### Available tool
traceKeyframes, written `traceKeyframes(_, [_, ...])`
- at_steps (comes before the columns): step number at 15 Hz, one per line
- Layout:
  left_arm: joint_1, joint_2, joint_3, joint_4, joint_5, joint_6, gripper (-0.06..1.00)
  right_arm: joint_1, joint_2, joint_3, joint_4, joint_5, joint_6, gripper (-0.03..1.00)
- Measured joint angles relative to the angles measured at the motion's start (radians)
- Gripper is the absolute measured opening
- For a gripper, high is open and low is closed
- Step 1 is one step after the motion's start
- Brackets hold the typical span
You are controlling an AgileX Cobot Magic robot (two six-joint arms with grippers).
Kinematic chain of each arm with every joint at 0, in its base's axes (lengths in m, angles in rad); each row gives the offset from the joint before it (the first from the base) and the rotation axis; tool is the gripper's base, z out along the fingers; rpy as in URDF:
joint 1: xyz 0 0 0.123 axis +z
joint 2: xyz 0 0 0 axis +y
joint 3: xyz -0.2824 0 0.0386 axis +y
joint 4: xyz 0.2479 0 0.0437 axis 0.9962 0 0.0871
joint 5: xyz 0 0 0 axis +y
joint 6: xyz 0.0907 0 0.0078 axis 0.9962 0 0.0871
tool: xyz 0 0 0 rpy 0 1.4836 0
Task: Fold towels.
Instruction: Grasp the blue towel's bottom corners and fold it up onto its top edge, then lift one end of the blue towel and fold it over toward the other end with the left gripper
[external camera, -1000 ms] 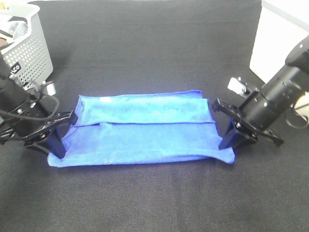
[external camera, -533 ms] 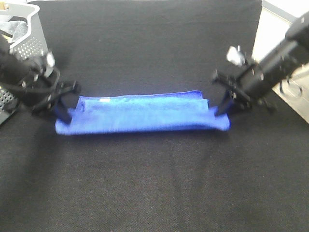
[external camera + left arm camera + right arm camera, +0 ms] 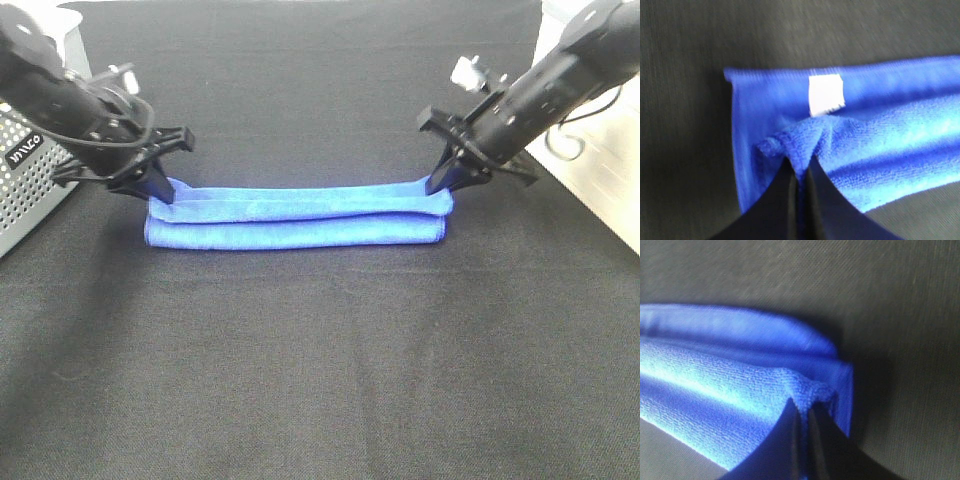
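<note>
Now, from the high camera: the blue towel [image 3: 300, 222] lies as a long narrow band across the upper middle of the frame, on the black table cover [image 3: 320, 380], with one layer brought over another. The left gripper [image 3: 160, 192] meets the towel's end at upper left, near the grey basket [image 3: 30, 170] at the left edge. The right gripper [image 3: 440, 184] meets the other end at upper right. To finish this fold well, I judge both ends should come down together so the carried edge lands flush with the edge beneath. The jaws should let go only once the cloth rests flat, then lift straight off so nothing drags.

Left wrist view: the jaws are pinched nearly together on a puckered corner of the towel. That corner sits just beside a white label [image 3: 826, 95] sewn on the layer beneath, and a strip of the lower layer shows beyond it.

Right wrist view: this gripper is likewise clamped, with only a sliver of gap, on a bunched corner of the top layer close to the towel's end edge.
</note>
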Motion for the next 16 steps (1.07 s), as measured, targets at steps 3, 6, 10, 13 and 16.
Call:
traceKeyframes(3, [0.0, 0.074, -0.057, 0.004, 0.006, -0.017, 0.04, 0.0, 0.047, -0.022, 0.0, -0.016, 0.0, 0.18])
traceKeyframes(6, [0.0, 0.078, -0.06, 0.004, 0.005, -0.036, 0.48, -0.001, 0.048, -0.024, 0.0, -0.01, 0.0, 0.65])
traceKeyframes(10, [0.011, 0.047, -0.06, 0.067, 0.007, -0.038, 0.94, -0.001, 0.014, -0.024, -0.036, 0.083, 0.029, 0.79])
traceKeyframes(13, [0.017, 0.061, -0.06, 0.092, 0.026, -0.044, 0.96, -0.001, -0.013, -0.024, -0.068, 0.104, 0.051, 0.79])
traceKeyframes(16, [0.006, 0.097, -0.06, 0.05, 0.017, -0.041, 0.96, -0.001, -0.013, -0.024, -0.075, 0.101, 0.052, 0.79])
